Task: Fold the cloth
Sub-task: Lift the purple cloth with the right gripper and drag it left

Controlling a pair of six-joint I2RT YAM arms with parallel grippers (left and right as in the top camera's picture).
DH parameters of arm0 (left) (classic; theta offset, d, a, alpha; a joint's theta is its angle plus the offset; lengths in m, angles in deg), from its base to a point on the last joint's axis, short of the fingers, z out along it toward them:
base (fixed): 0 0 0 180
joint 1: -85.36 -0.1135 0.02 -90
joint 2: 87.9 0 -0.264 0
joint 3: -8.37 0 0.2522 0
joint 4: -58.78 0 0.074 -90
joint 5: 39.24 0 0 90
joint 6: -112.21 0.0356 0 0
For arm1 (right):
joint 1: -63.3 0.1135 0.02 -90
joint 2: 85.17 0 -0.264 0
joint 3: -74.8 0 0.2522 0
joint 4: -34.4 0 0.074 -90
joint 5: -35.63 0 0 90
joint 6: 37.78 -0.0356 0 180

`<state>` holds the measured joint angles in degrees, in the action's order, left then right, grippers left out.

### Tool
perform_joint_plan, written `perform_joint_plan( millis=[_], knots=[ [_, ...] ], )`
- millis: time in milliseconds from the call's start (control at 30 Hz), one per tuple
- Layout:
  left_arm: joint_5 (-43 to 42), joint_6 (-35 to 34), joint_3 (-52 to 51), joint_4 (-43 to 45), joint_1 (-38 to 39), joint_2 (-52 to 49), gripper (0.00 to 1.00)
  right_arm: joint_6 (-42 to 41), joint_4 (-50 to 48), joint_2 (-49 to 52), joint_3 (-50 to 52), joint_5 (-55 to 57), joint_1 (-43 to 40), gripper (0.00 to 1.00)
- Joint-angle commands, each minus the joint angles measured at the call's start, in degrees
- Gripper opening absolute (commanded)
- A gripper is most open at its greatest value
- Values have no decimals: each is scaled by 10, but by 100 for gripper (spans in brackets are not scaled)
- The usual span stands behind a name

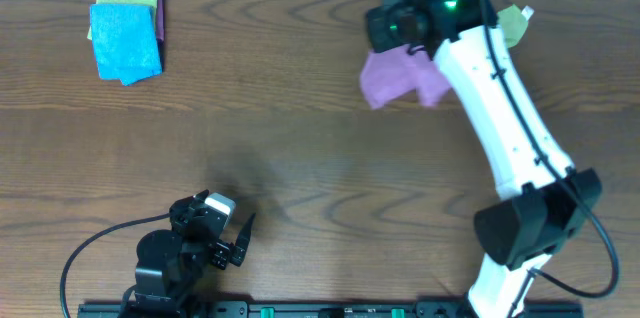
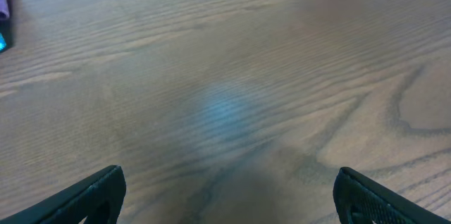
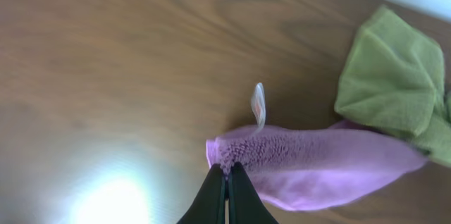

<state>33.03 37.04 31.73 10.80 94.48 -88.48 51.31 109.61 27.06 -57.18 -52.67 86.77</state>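
The purple cloth [image 1: 398, 78] hangs crumpled at the back right of the table, lifted by my right gripper [image 1: 412, 46]. In the right wrist view the gripper [image 3: 227, 171] is shut on a corner of the purple cloth [image 3: 317, 160], and the small white tag [image 3: 258, 104] sticks up from the cloth's edge. The cloth's far end lies against a light-green cloth [image 3: 394, 83]. My left gripper [image 1: 235, 238] is open and empty, low over bare wood near the front edge; its fingers show in the left wrist view [image 2: 225, 196].
A stack of folded cloths, bright blue [image 1: 125, 40] over light green and purple, lies at the back left. The light-green cloth [image 1: 514, 24] lies at the back right beside the right arm. The table's back edge is close behind the right gripper.
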Motion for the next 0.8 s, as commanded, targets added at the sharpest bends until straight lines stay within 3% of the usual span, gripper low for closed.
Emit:
perform_joint_plan(
  millis=[0, 167, 367, 567, 767],
  knots=[
    [0, -5, -5, 1, 2, 4, 95, 40, 38, -11, -45, -6, 65, 1],
    [0, -5, -5, 1, 2, 4, 95, 64, 61, -11, -48, 75, 122, 1],
    [0, -5, -5, 1, 2, 4, 95, 19, 61, -11, -48, 169, 100, 1],
    [0, -5, -5, 1, 2, 4, 95, 5, 53, -11, -49, 66, 78, 1],
    [0, -5, -5, 1, 2, 4, 95, 15, 31, -11, -49, -43, 126, 1]
  ],
)
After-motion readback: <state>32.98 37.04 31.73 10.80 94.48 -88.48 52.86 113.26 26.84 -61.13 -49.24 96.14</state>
